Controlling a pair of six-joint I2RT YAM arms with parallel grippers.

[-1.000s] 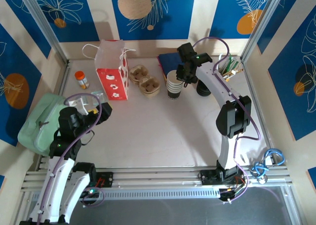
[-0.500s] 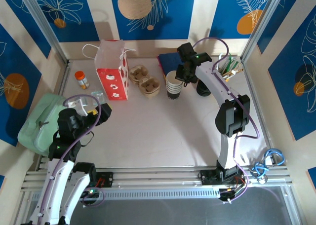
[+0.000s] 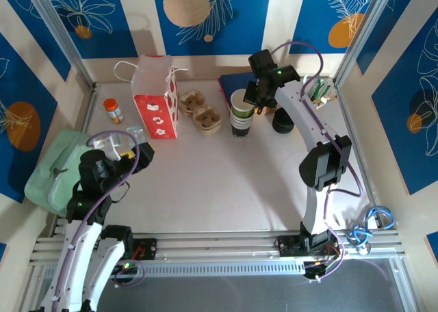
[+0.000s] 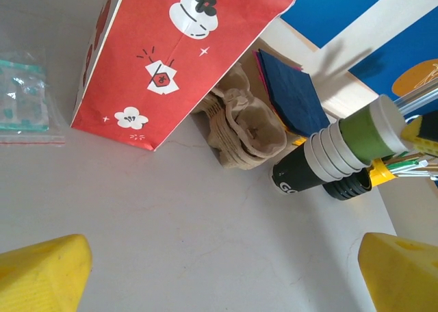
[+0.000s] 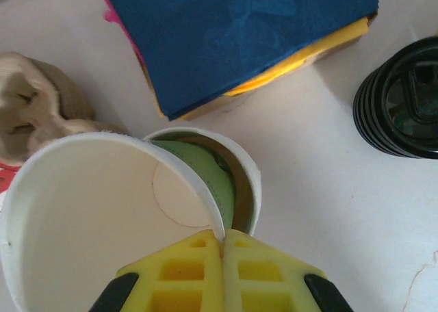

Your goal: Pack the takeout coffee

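Between right fingers (image 5: 185,271), green cup (image 5: 102,216) rim

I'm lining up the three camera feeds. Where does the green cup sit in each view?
Top external: green cup upper centre, topping the cup stack.
Left wrist: far right, the cup poking from the stack.
Right wrist: lower left, the cup's white inside facing the camera.
Shared landmark: blue napkins, beside it.

Red gift bag (image 3: 156,100) and brown cup carrier (image 3: 200,112) stand left of right claw (image 5: 222,242); blue napkins (image 5: 239,31), apparently, just beyond it.
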